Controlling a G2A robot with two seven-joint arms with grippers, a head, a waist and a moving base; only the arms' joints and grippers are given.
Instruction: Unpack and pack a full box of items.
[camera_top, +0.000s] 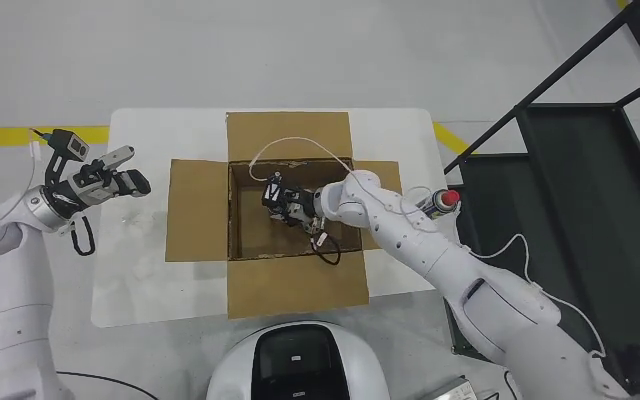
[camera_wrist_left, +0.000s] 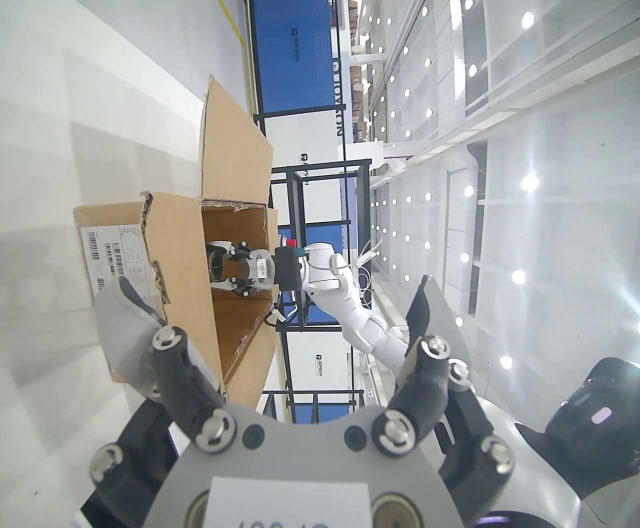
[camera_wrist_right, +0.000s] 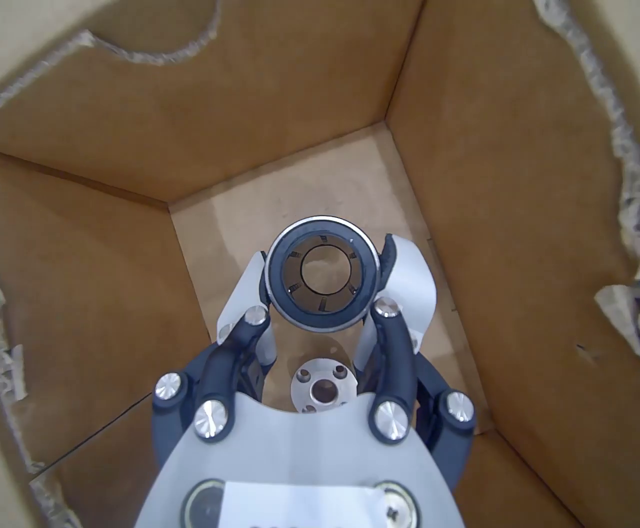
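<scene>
the right gripper (camera_wrist_right: 325, 260) is clamped on a round metal bearing (camera_wrist_right: 280, 295), one finger on each side. the bearing's long axis is end-on to the wrist camera, aimed at the floor of the box (camera_wrist_right: 500, 200) in mid-frame. a small flange (camera_wrist_right: 324, 387) lies on that floor, lower in the frame. in the top view the left gripper (camera_top: 135, 170), spread wide and empty, sits at far left, well apart, so the bearing looks like the right arm's job.

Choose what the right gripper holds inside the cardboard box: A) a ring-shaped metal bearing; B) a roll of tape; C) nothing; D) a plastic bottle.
A: the right gripper is shut on a ring-shaped metal bearing, with a finger on each side of it, inside the cardboard box.
</scene>
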